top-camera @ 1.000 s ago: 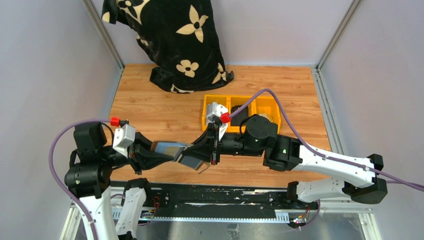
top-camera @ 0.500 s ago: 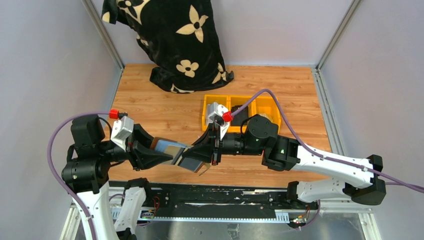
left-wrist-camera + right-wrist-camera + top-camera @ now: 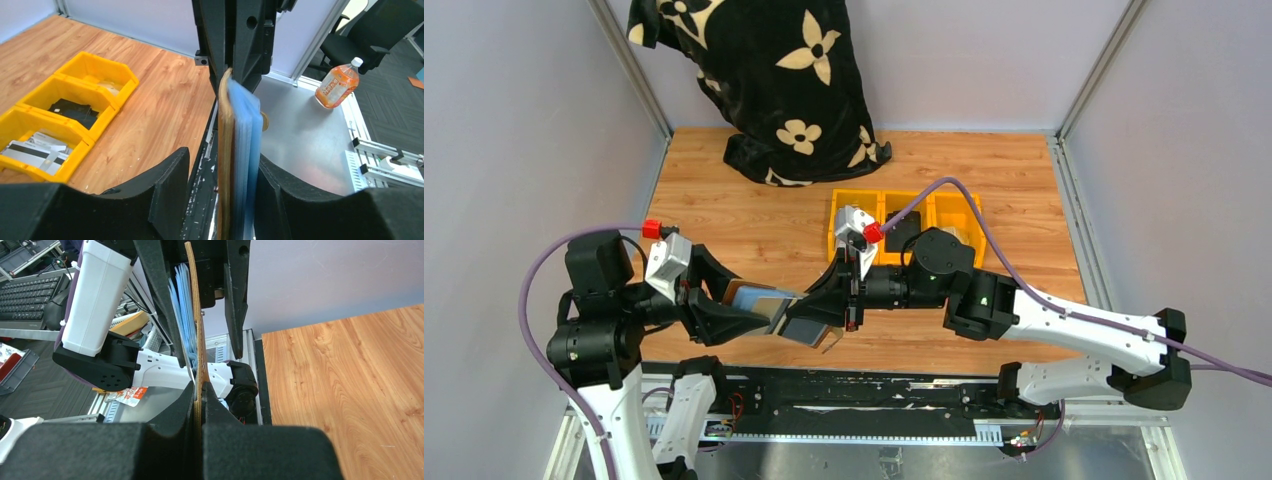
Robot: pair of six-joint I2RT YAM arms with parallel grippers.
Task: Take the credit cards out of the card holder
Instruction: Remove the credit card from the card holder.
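At lower centre of the overhead view, the card holder [image 3: 779,305] is pinched edge-on above the tabletop [image 3: 724,200] in the closed jaws of the right gripper [image 3: 198,395], so its blue sleeves [image 3: 247,135] are presented between the parted jaws of the left gripper [image 3: 223,155].

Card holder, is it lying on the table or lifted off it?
Lifted. The card holder stands on edge in the air, its cover pinched by the right gripper; the left gripper has its jaws apart around it.
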